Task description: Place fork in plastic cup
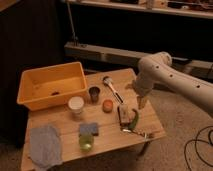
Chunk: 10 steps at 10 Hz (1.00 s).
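The fork (137, 133) is a thin silver piece lying flat near the table's front right corner, just in front of a green curved object (135, 119). The plastic cup (86, 142) is lime-green and stands upright near the front edge, left of centre, apart from the fork. My gripper (141, 103) hangs from the white arm (160, 75) over the right side of the table, above and just behind the green curved object and the fork. It holds nothing that I can see.
On the wooden table (107, 135) stand a yellow bin (50, 87), a white cup (76, 104), a dark metal cup (94, 93) and a small orange object (107, 105). A long round-headed utensil (113, 90), a blue sponge (89, 129) and a grey cloth (45, 145) lie there too.
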{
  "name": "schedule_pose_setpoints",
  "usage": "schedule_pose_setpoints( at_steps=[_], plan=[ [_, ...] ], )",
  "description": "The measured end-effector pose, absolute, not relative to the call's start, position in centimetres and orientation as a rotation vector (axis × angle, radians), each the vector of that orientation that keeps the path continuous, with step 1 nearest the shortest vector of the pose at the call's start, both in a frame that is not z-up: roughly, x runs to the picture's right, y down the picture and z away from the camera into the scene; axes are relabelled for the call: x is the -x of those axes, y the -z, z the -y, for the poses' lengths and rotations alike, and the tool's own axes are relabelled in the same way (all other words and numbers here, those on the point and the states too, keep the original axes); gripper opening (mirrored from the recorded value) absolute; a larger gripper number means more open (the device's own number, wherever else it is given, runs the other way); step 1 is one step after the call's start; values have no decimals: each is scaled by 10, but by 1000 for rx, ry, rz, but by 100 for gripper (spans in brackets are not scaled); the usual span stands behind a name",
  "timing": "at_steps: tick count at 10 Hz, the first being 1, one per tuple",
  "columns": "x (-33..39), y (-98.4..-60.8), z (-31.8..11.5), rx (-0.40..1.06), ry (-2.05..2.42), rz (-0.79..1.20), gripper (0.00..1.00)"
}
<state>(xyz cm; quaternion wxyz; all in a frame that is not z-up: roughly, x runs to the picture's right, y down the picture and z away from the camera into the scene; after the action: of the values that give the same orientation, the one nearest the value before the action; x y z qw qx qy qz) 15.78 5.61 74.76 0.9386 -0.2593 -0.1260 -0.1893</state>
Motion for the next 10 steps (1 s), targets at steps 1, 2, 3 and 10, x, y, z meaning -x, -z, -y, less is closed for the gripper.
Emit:
schedule_pose_setpoints(
  at_steps=[1, 2, 3, 10],
  plan=[
    [-162, -741, -72, 550, 378, 238, 75],
    [-165, -738, -80, 561, 375, 223, 75],
    [-164, -738, -82, 563, 376, 223, 75],
    [-163, -738, -98, 601, 319, 206, 75]
  ],
)
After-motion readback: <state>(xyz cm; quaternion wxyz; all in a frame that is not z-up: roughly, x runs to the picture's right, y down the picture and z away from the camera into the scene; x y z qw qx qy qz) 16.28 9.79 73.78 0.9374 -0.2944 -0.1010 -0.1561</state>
